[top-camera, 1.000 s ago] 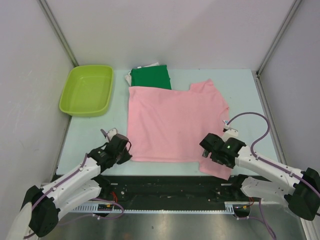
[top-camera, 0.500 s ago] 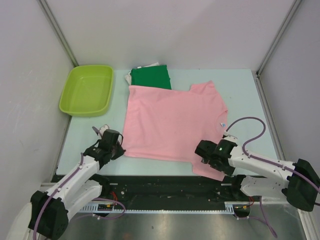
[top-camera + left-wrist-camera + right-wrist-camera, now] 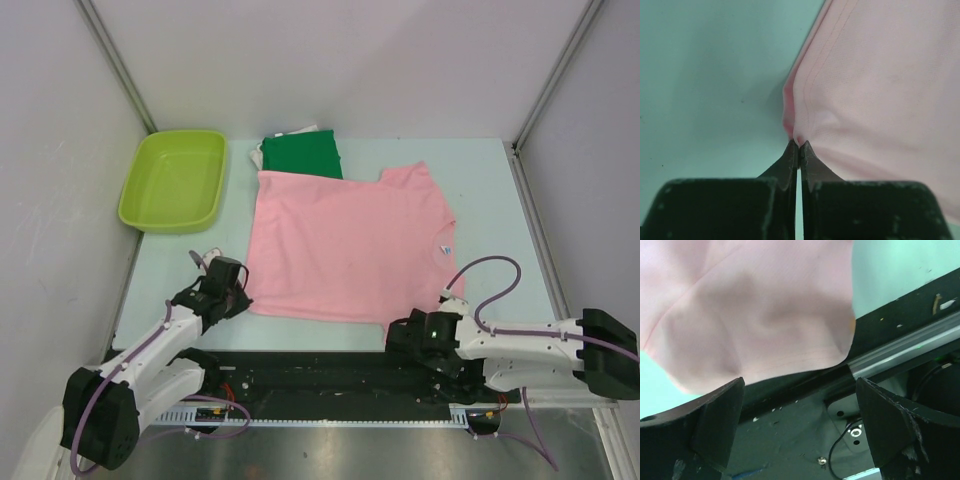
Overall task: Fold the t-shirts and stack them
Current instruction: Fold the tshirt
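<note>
On the far left the lime green plastic tub (image 3: 172, 180) sits where it did a second ago on the pale blue-green bench (image 3: 500, 190). The left tool (image 3: 240, 292) has drawn a little leftward. Its jaws are pressed together on the near left hem corner of the light pink cloth t-shirt (image 3: 345, 250), and the shirt has slid that way with it; the wrist view shows the hem bunched right at the tips. The shirt lies spread flat mid-bench, its far edge overlapping the dark green folded t-shirt (image 3: 303, 156), which has not moved. The right tool (image 3: 403, 335) has pulled back off the near right sleeve to the bench's near edge, over the black rail (image 3: 330, 370). Its jaws stand spread wide with nothing between them, the sleeve just ahead. Counting up: one tub, one pink shirt, one green shirt with the edge of a white cloth (image 3: 300, 131) peeking out behind it, and two tools.
</note>
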You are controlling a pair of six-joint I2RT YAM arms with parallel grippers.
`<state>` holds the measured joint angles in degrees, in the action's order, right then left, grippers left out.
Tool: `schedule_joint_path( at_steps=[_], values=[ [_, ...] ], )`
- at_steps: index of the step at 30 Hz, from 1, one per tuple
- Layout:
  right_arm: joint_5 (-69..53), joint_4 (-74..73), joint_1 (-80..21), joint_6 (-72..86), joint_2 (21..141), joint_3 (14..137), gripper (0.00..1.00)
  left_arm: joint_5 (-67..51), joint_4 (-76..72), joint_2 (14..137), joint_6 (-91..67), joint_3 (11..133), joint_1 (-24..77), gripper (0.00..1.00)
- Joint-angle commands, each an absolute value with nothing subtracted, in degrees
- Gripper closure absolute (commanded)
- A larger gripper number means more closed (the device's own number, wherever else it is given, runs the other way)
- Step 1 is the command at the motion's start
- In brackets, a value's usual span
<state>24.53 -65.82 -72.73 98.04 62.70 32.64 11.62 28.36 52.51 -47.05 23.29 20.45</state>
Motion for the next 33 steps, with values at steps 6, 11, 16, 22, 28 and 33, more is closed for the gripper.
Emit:
schedule_joint_path(
  at_steps=[6,11,16,22,28,33],
  values=[
    [32.8,-71.0,-85.6,119.1,55.9,30.0,0.04,9.5,25.8,52.2,-46.0,25.0,19.8,1.00],
    [35.4,-71.5,-87.2,122.2,55.0,29.6,0.05,9.8,26.5,52.2,-45.4,25.9,19.8,1.00],
    [41.3,-68.4,-84.5,117.1,53.4,30.7,0.05,10.1,25.8,52.8,-45.4,26.1,19.8,1.00],
    [45.0,-50.4,-67.5,84.5,54.4,33.0,0.04,10.1,25.2,54.0,-44.9,26.5,19.8,1.00],
    [42.7,-40.7,-52.1,66.3,57.1,32.8,0.04,10.1,25.5,54.0,-44.1,26.5,19.8,1.00],
    [40.8,-34.4,-45.0,59.6,60.6,32.3,0.04,10.2,24.8,54.1,-43.9,26.4,19.9,1.00]
  ],
)
